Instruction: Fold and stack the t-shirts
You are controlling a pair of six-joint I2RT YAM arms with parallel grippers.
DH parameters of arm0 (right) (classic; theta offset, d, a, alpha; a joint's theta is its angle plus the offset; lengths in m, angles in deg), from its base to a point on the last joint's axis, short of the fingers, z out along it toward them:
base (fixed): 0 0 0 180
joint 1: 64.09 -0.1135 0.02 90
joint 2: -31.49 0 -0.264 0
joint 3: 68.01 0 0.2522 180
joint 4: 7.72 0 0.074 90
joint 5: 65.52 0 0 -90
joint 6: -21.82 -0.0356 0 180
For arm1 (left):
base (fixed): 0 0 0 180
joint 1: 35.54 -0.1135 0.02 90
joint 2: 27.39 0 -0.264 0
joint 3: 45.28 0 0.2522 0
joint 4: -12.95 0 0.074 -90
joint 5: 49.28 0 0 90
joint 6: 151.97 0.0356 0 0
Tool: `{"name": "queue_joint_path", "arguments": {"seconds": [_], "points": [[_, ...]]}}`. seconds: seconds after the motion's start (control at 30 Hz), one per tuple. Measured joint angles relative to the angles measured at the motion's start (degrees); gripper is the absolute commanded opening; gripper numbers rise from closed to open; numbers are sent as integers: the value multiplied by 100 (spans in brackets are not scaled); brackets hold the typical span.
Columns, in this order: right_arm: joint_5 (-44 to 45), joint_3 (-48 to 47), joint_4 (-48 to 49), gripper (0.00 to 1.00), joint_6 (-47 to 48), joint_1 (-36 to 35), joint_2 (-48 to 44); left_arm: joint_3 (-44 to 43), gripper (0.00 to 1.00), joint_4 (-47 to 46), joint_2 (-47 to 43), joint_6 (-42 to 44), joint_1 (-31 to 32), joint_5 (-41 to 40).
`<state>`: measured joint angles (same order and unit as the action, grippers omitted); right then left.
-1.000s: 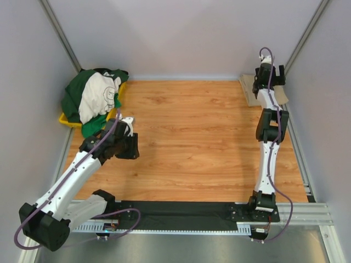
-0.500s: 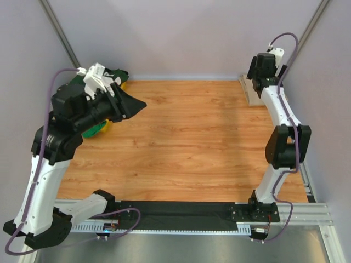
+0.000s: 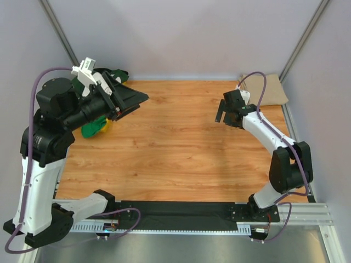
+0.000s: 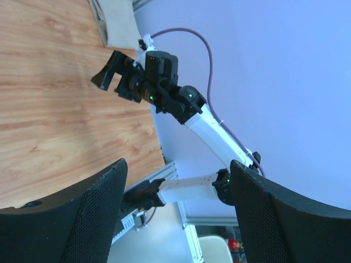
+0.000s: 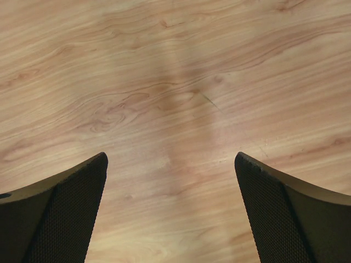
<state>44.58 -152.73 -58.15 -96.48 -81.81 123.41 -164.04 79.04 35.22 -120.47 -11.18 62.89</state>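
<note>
Both sets of jaws apart, empty: t-shirt pile (image 3: 94, 128) lies just left of left pincer (image 3: 135, 101); right pincer (image 3: 221, 113) well apart.

white arms (image 3: 36, 186) | black joints (image 3: 285, 164) | purple cables (image 3: 53, 70) | black end effector fingers (image 5: 49, 213)

I see a light wood-grain tabletop (image 3: 186, 148) boxed in on three sides by plain, pale grey-lilac walls (image 3: 181, 38). Slanted metal posts (image 3: 59, 35) rise from its far corners. A black strip (image 3: 181, 209) and an aluminium rail (image 3: 310, 211) run along the near edge. The light is soft and even.
</note>
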Motion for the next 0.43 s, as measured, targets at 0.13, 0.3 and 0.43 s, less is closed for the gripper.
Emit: {"name": "queue_joint_path", "arguments": {"seconds": [0.13, 0.3, 0.43], "points": [[-177, 74, -101, 100, -229, -79, -428, -144, 85, 81, -103, -35, -105, -173], [-450, 35, -70, 100, -459, -507, -933, -404, 90, 330, -293, -46, -234, -837], [-660, 33, -39, 100, -601, -785, -990, -549, 93, 564, -463, -129, -234, -1384]]}}
